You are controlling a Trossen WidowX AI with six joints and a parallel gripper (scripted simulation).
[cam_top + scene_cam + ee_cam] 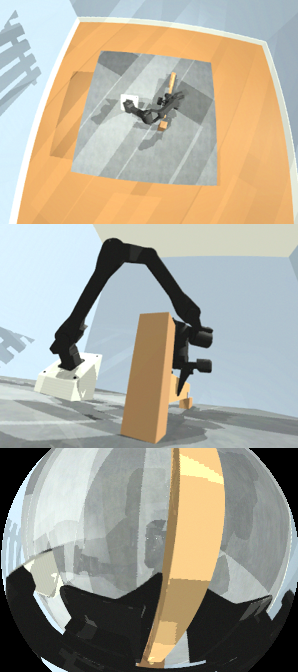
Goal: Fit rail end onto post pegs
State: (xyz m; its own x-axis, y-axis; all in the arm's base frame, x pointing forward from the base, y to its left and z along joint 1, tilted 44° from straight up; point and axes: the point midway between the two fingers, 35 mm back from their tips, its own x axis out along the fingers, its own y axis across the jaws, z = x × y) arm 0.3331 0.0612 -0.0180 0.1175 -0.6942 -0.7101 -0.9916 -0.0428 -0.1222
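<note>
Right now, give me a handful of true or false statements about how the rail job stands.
1. The gripper is shut on the rail. True.
2. The post is lying flat on its side. False: it stands upright.
3. The arm's base is white. True.
4. The rail has been let go. False: it is between the gripper's fingers.
5. In the exterior view, the post is nearer the camera than the low footboard block. True.
</note>
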